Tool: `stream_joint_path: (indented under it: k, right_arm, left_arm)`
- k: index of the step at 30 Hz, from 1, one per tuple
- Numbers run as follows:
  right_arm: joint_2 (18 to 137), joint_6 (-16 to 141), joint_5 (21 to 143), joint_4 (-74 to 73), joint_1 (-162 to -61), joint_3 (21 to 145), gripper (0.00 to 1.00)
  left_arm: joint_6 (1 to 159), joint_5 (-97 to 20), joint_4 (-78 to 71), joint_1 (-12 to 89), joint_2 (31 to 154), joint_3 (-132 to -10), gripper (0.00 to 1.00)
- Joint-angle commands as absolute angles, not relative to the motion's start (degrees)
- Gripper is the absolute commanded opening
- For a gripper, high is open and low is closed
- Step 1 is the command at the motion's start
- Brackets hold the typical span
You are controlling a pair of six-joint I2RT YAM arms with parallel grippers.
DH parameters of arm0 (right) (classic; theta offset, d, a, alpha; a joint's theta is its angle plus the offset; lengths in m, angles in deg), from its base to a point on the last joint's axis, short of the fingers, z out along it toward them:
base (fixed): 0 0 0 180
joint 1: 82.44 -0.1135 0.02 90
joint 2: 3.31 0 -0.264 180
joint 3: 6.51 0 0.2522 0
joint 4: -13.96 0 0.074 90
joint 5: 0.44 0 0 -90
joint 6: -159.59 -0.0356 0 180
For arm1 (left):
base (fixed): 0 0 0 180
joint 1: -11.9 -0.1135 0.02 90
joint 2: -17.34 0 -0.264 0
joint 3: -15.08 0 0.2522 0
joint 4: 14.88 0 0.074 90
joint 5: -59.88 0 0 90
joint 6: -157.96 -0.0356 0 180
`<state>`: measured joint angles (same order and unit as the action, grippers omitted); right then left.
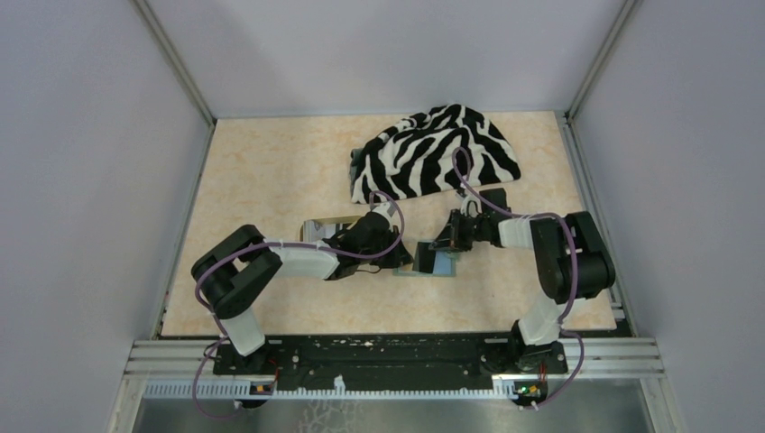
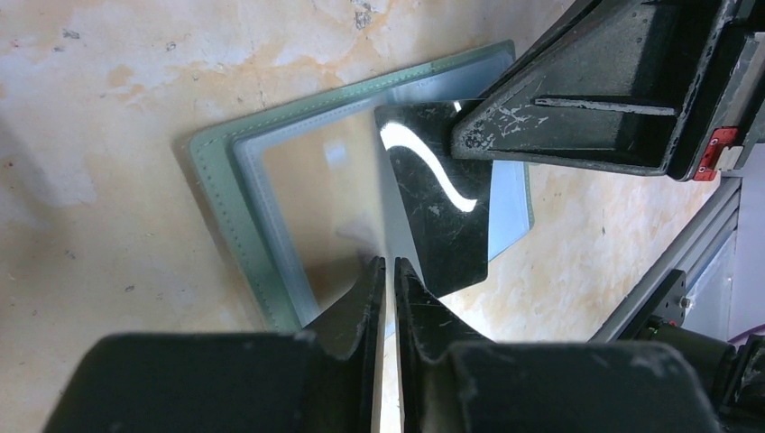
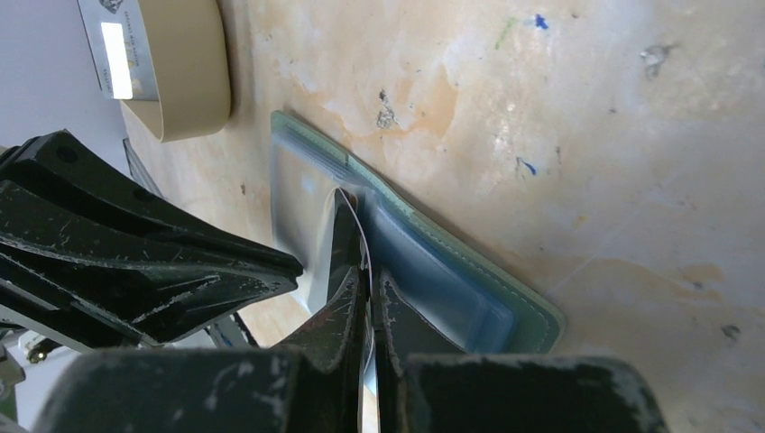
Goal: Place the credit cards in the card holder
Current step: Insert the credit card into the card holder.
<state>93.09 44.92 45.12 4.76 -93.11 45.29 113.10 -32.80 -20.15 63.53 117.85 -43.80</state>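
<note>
Card holder lies open on the table between both arms, pale inside facing up. Right gripper has its jaws clamped on a dark striped card, held tilted with its lower edge over the holder's clear pocket. Left gripper has its jaws nearly together, tips at the pocket edge; can't tell if it is pinching it. Tan tray sits just left of the holder, zebra cloth further back

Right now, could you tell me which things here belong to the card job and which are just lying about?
Job: card holder, dark striped card, right gripper, left gripper.
Lying about: zebra cloth, tan tray.
</note>
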Motion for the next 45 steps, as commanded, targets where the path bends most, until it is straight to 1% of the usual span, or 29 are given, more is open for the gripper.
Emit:
stream_joint_path:
  k: [1, 6, 13, 21, 45]
  right_arm:
    - [95.1, 46.3, 45.56, 3.27, -94.9, 47.25, 0.0]
    - [94.76, 47.44, 46.01, 1.07, -95.01, 47.71, 0.0]
    - [90.99, 47.18, 49.15, 0.31, -95.05, 45.66, 0.0]
    - [92.61, 47.88, 48.53, -2.26, -95.0, 46.38, 0.0]
    - [97.83, 46.86, 45.41, -3.05, -96.37, 50.42, 0.0]
  left_arm:
    - [111.67, -33.34, -18.18, 63.49, 119.08, -44.37, 0.14]
    - [111.47, -32.71, -17.46, 63.49, 118.97, -44.76, 0.14]
    - [111.67, -30.65, -15.32, 63.49, 118.43, -44.93, 0.13]
    - [111.31, -28.67, -14.78, 63.49, 118.0, -44.65, 0.12]
    - [110.45, -31.63, -16.51, 63.49, 119.28, -45.01, 0.12]
